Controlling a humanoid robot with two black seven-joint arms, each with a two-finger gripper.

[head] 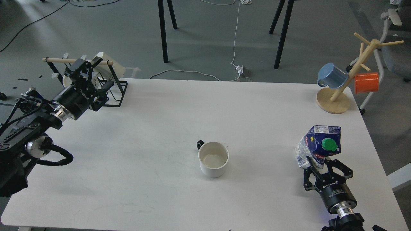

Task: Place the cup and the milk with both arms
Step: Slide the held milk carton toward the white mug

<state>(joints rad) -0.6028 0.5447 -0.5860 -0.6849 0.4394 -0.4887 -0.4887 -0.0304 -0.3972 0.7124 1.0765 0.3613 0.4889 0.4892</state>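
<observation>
A white cup (pixel 213 159) with a black handle stands upright in the middle of the white table (pixel 160 112), with no gripper near it. My right gripper (pixel 324 163) at the front right is shut on the lower part of a blue and white milk carton (pixel 316 142) with a green cap. The carton stands upright in the grip. My left gripper (pixel 84 65) is at the far left, in front of a black rack (pixel 112 93) with a wooden rod. Its fingers look spread and hold nothing.
A wooden mug tree (pixel 340 93) with a blue mug (pixel 332 75) and an orange mug (pixel 367 82) stands at the back right corner. White dishes (pixel 106 62) sit behind the rack. Black table legs and cables are on the floor beyond.
</observation>
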